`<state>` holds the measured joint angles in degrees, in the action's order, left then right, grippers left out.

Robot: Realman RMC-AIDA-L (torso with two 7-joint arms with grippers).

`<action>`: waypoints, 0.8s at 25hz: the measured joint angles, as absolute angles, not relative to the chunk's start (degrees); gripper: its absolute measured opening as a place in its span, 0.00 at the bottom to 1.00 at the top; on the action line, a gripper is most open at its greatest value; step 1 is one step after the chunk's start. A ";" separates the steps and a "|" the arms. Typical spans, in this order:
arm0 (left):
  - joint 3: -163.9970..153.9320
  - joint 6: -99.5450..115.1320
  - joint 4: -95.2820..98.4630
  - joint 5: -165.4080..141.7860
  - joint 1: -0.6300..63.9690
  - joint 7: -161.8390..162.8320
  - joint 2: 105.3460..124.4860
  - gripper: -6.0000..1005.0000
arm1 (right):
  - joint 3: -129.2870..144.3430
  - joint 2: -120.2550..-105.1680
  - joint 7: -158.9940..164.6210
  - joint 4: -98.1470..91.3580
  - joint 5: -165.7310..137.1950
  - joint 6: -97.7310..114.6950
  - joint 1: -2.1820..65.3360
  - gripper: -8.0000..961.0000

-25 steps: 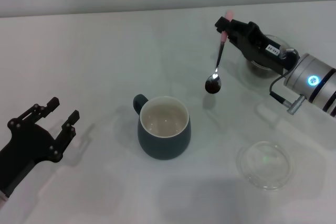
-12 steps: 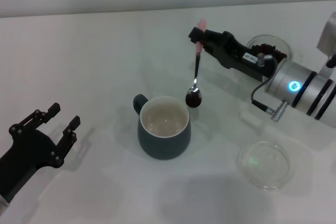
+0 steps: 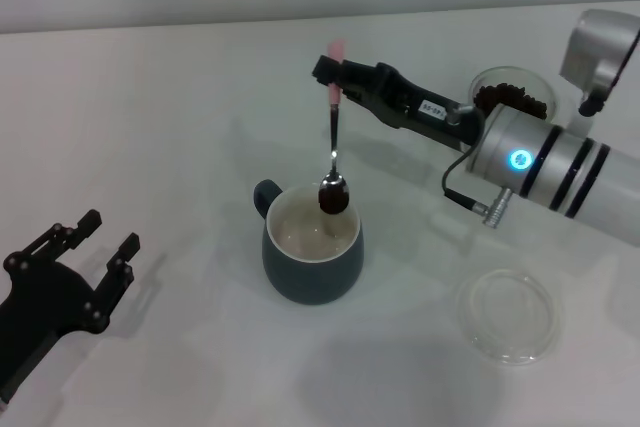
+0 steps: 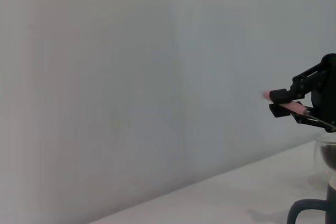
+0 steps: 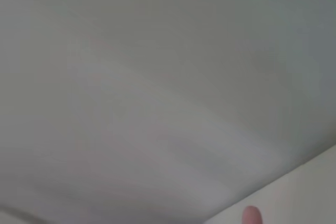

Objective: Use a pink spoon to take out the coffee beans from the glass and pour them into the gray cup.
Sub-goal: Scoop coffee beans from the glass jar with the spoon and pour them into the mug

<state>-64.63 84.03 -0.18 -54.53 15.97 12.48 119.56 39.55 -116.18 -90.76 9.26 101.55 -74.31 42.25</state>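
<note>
1. One gray cup (image 3: 312,247) stands at the centre of the head view, loop handle toward the upper left, cream inside showing; one glass (image 3: 511,97) sits at the upper right, dark coffee beans (image 3: 512,100) in it, partly hidden behind the right arm; one flat clear dish (image 3: 506,313) lies at the lower right.
2. One pink spoon (image 3: 334,137) hangs nearly upright, pink handle up; its metal bowl carries a small dark heap of beans just over the cup's rim.
3. The right gripper (image 3: 335,77) reaches in from the right, arm stretched toward the upper centre, fingers closed on the spoon's pink handle.
4. The left gripper (image 3: 95,247) rests at the lower left, well apart from the cup, fingers spread and holding nothing.
</note>
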 joint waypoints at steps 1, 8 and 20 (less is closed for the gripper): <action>-64.61 84.04 -0.18 -54.51 15.92 12.48 119.53 0.46 | 39.10 -116.18 -91.80 9.52 101.01 -74.13 42.63 0.16; -64.60 83.96 0.06 -54.49 15.91 12.48 119.52 0.46 | 38.49 -116.18 -99.72 10.36 97.99 -73.39 45.46 0.16; -64.56 83.75 0.27 -54.43 16.46 12.48 119.44 0.46 | 38.59 -116.18 -116.78 9.51 92.82 -75.09 47.58 0.16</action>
<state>-64.56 83.75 0.27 -54.43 16.46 12.48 119.44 38.59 -116.18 -116.78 9.51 92.82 -75.09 47.58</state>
